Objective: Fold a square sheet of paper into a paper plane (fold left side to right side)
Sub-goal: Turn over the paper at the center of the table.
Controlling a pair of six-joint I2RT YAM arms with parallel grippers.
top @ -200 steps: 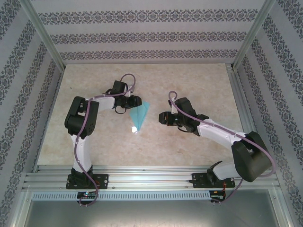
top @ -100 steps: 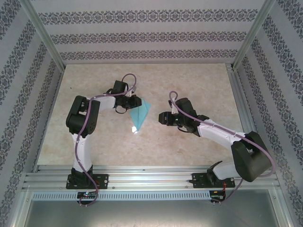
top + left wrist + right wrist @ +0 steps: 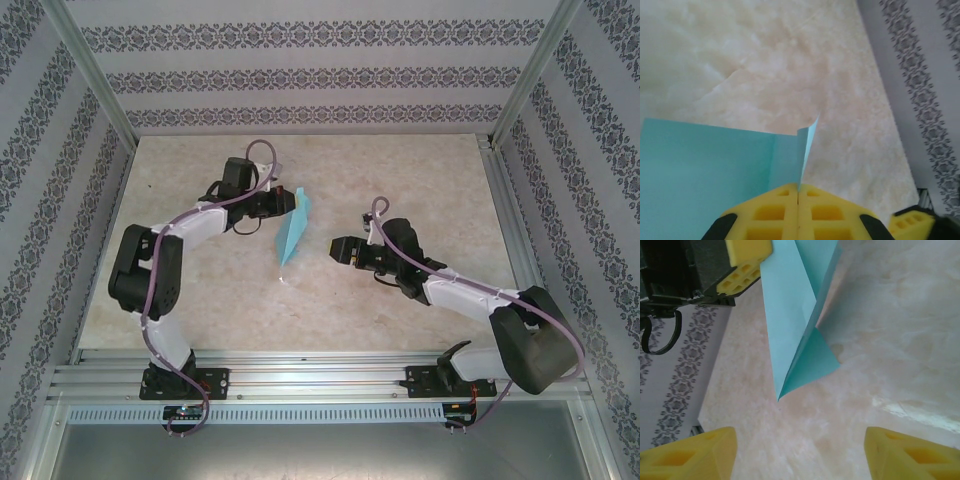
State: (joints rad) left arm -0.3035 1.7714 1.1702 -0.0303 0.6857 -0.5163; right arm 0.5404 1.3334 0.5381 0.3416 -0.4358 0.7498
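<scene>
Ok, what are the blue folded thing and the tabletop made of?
The paper plane: thin matte turquoise paper, going by its sharp creases and layered flaps. The tabletop: smooth cream surface with marble-like veining and slight sheen; real stone or printed laminate, cannot tell.

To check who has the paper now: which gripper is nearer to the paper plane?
Left. The left gripper is shut on the paper plane at its far end; the right gripper stands open to its right, not touching.
</scene>
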